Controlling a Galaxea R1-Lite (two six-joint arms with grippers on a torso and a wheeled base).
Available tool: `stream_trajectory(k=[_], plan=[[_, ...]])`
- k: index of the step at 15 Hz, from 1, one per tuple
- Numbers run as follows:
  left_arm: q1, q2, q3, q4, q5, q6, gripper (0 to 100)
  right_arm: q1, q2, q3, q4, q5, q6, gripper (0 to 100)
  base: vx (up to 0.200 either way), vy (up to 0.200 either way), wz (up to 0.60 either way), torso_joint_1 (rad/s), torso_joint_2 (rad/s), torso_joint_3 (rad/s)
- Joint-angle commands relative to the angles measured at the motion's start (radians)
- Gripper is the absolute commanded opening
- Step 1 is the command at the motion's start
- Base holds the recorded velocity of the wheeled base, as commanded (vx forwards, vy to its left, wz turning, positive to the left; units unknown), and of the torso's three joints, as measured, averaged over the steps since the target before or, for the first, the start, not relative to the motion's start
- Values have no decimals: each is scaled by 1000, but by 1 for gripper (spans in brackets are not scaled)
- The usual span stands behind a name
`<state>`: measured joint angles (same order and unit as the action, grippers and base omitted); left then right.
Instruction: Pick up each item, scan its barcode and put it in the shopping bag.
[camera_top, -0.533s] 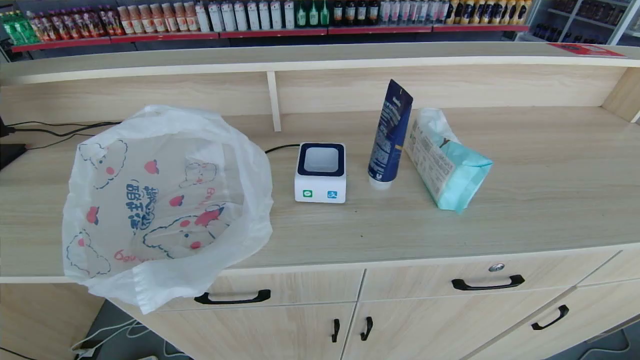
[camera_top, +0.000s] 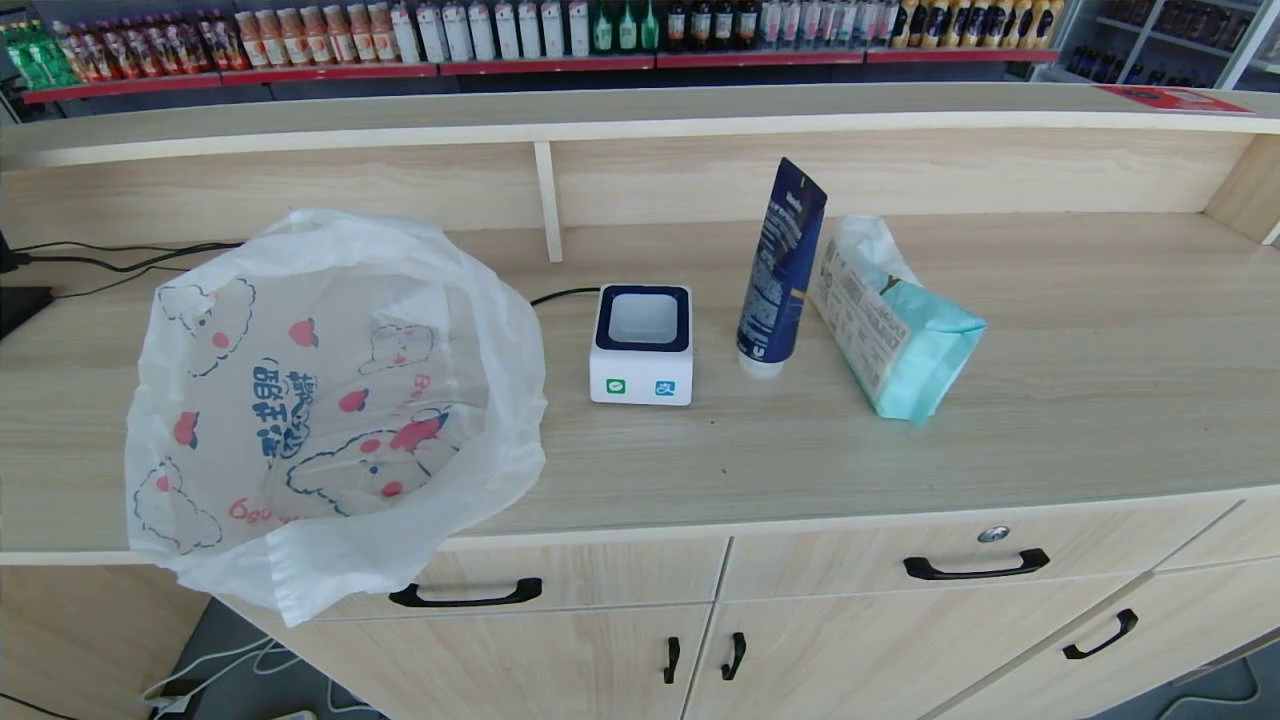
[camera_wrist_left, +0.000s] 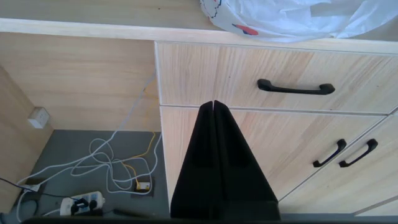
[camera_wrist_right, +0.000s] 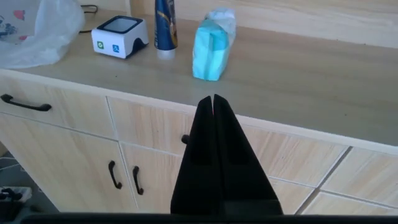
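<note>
A dark blue tube (camera_top: 781, 265) stands cap-down on the wooden counter (camera_top: 1050, 400), with a teal and white wipes pack (camera_top: 893, 320) leaning just right of it. A white barcode scanner (camera_top: 642, 345) with a dark-rimmed window sits left of the tube. The white printed shopping bag (camera_top: 330, 400) lies open at the counter's left front, hanging over the edge. My left gripper (camera_wrist_left: 213, 106) is shut, down in front of the cabinet below the shopping bag (camera_wrist_left: 292, 17). My right gripper (camera_wrist_right: 213, 99) is shut, before the counter edge, short of the wipes pack (camera_wrist_right: 212, 46) and tube (camera_wrist_right: 165, 28).
Drawers and doors with black handles (camera_top: 975, 568) line the cabinet front. A raised wooden ledge (camera_top: 640, 110) runs behind the counter, with a divider post (camera_top: 547, 205). Cables (camera_top: 110, 262) trail at the far left. Cords and a power strip (camera_wrist_left: 81, 202) lie on the floor.
</note>
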<state>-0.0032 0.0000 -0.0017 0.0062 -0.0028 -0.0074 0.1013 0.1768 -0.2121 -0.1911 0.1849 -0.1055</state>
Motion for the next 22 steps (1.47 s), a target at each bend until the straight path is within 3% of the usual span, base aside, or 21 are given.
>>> stream_trajectory(k=[1,4,6,7,9,10,11,14,17,18,22], plan=[[0,0,0,0,0,0,0,11,78,-44,-21,7,-11,0,0,0,0,0,0,0],[0,0,0,0,0,0,0,28,225,-66,-125,28,-49,0,0,0,0,0,0,0],[0,0,0,0,0,0,0,58,349,-79,-255,28,-54,0,0,0,0,0,0,0],[0,0,0,0,0,0,0,127,474,-85,-387,28,-123,0,0,0,0,0,0,0],[0,0,0,0,0,0,0,232,607,-156,-390,31,-207,0,0,0,0,0,0,0],[0,0,0,0,0,0,0,330,667,-181,-390,18,-203,0,0,0,0,0,0,0],[0,0,0,0,0,0,0,359,710,-197,-390,-12,-174,0,0,0,0,0,0,0],[0,0,0,0,0,0,0,368,799,-253,-392,-74,-79,0,0,0,0,0,0,0],[0,0,0,0,0,0,0,466,879,-306,-395,-104,-77,0,0,0,0,0,0,0],[0,0,0,0,0,0,0,509,909,-308,-400,-171,-72,0,0,0,0,0,0,0],[0,0,0,0,0,0,0,532,951,-225,-490,-206,-54,0,0,0,0,0,0,0]])
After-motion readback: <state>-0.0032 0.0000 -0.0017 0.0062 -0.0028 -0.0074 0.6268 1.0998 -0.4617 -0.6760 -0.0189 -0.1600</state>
